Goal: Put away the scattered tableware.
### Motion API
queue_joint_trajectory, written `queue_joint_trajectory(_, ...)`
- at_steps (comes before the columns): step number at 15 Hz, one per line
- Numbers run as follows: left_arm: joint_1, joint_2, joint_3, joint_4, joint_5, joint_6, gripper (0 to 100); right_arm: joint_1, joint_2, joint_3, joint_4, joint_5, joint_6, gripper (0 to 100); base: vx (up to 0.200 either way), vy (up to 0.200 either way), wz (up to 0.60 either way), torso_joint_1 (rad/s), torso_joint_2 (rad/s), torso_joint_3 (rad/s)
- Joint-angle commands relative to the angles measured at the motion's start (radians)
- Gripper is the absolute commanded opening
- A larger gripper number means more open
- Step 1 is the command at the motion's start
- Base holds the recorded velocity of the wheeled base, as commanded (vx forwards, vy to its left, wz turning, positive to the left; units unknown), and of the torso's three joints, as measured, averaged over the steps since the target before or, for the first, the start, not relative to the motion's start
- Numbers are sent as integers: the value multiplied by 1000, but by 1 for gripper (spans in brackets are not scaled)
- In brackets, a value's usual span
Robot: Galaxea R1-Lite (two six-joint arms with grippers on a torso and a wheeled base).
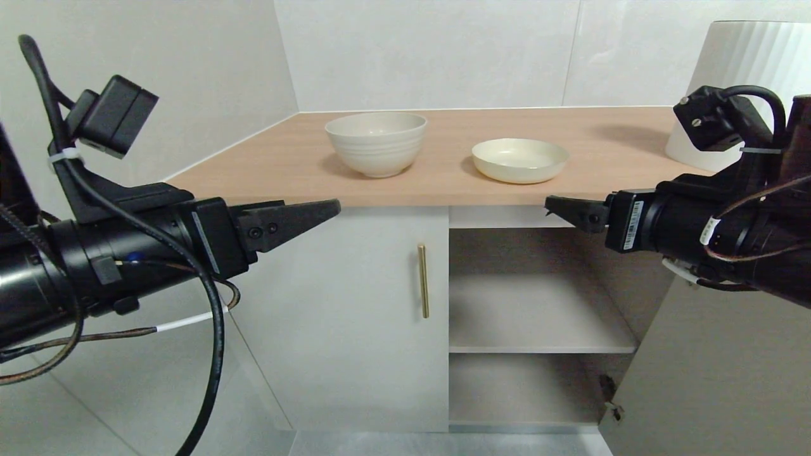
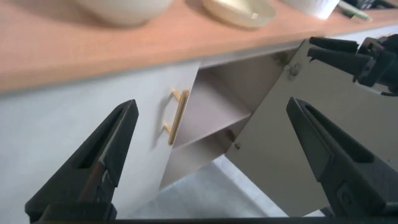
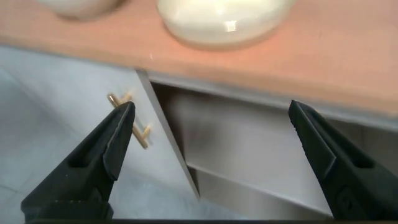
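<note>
A deep cream bowl [image 1: 376,142] and a shallow cream dish [image 1: 519,159] stand side by side on the wooden countertop [image 1: 443,180]. My left gripper [image 1: 320,211] hangs in front of the cabinet, below the counter edge and left of the bowl, open and empty [image 2: 211,104]. My right gripper [image 1: 561,206] is level with the counter edge, just below and right of the dish, also open and empty [image 3: 211,106]. In the right wrist view the dish [image 3: 221,18] lies close ahead and the bowl [image 3: 78,6] is at the edge. The left wrist view has both bowl [image 2: 124,9] and dish [image 2: 239,11].
Under the counter the cabinet's right door [image 1: 716,380] swings open, baring two shelves [image 1: 538,316]. The left door [image 1: 355,316] is shut and carries a brass handle [image 1: 423,280]. A white ribbed object [image 1: 747,69] stands at the counter's back right. Tiled walls close the corner.
</note>
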Motion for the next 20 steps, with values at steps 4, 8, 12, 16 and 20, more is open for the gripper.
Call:
queue_joint_trajectory(4,0,4,1,1,0,-1,100,2,-2,2,1,0,0,100,0,0,0,52,-338,-343)
queue_joint_trajectory(8,0,6,-1,1,0,-1,100,2,-2,2,1,0,0,100,0,0,0,99,-494,-337)
queue_joint_trajectory(12,0,20,-1,1,0,-1,100,2,2,0,1,2,0,100,0,0,0,146,-471,-323)
queue_joint_trajectory(16,2,44,-20,1,3,-1,100,2,4,-14,-2,5,3,100,0,0,0,173,-473,-306)
queue_joint_trajectory(20,42,82,-68,4,9,-5,100,-66,2,-18,-39,109,10,100,0,0,0,69,-162,-101)
